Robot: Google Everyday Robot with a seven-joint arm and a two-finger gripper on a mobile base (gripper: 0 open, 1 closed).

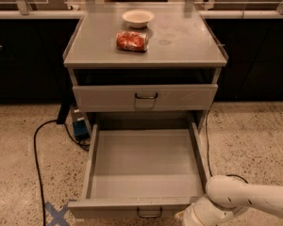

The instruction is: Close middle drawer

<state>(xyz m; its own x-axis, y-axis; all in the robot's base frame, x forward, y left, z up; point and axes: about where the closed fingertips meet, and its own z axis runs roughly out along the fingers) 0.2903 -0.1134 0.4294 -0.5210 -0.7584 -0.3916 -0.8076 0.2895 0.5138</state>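
Note:
The middle drawer (146,171) is pulled far out of the grey cabinet, its long shallow tray empty. Its low front panel (108,208) sits at the bottom edge of the view, with a small dark wire handle (149,214) at centre. My white arm (240,199) comes in from the bottom right. My gripper (180,216) is at the drawer's front right corner, just right of the handle, mostly cut off by the frame edge.
The taller-fronted top drawer (145,97) stands slightly out above. On the cabinet top (188,41) lie a red can (131,41) and a white bowl (137,18). A black cable (37,159) and blue tape cross (56,213) lie on the floor at left. Dark counters stand behind.

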